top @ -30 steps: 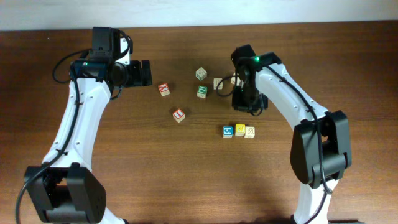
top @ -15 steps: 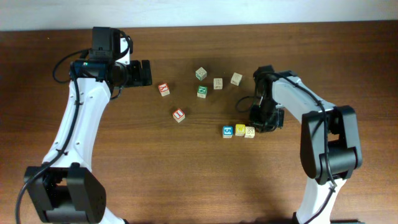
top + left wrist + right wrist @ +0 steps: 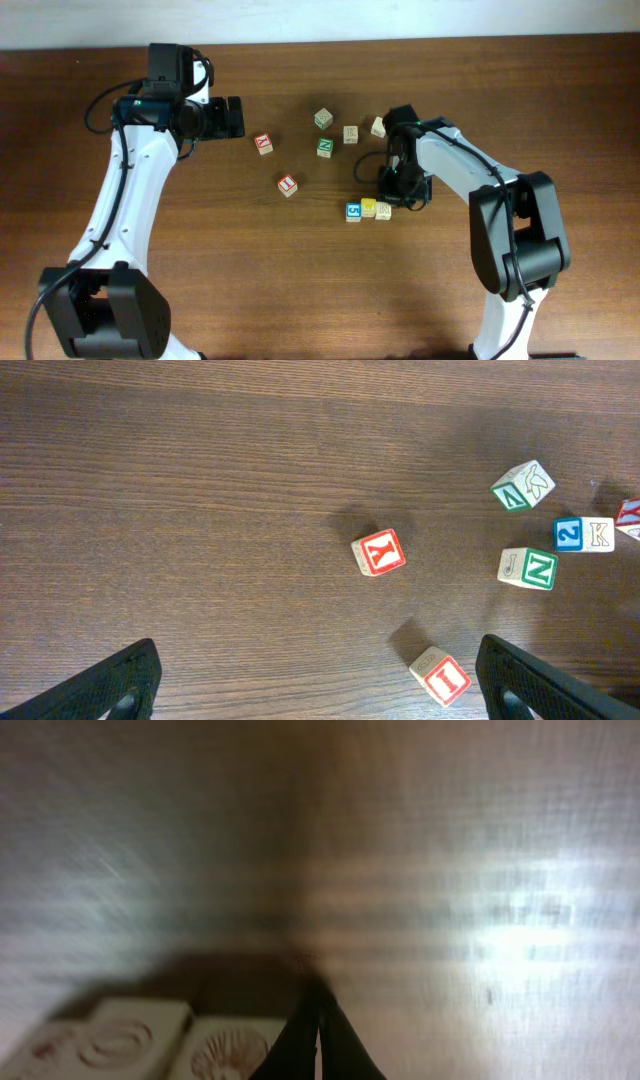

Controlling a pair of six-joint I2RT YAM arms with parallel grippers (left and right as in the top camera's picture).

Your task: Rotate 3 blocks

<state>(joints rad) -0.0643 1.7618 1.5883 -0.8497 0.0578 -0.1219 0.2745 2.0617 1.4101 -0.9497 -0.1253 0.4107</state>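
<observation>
The three blocks, a blue-faced wooden cube [image 3: 353, 211], a yellow-faced cube [image 3: 368, 208] and a pale cream cube [image 3: 383, 210], lie touching in a row on the dark wooden table [image 3: 250, 270]. The right gripper [image 3: 396, 192], clenched on nothing, sits just beside the cream end, seemingly nudging the row to the left; how much turn remains is unclear. The left gripper [image 3: 238, 117] hangs released, well apart. No container shows.

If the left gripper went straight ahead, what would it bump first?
Probably the red Y cube, lying ahead of the open left gripper; depth is unclear, so it might pass over.
</observation>
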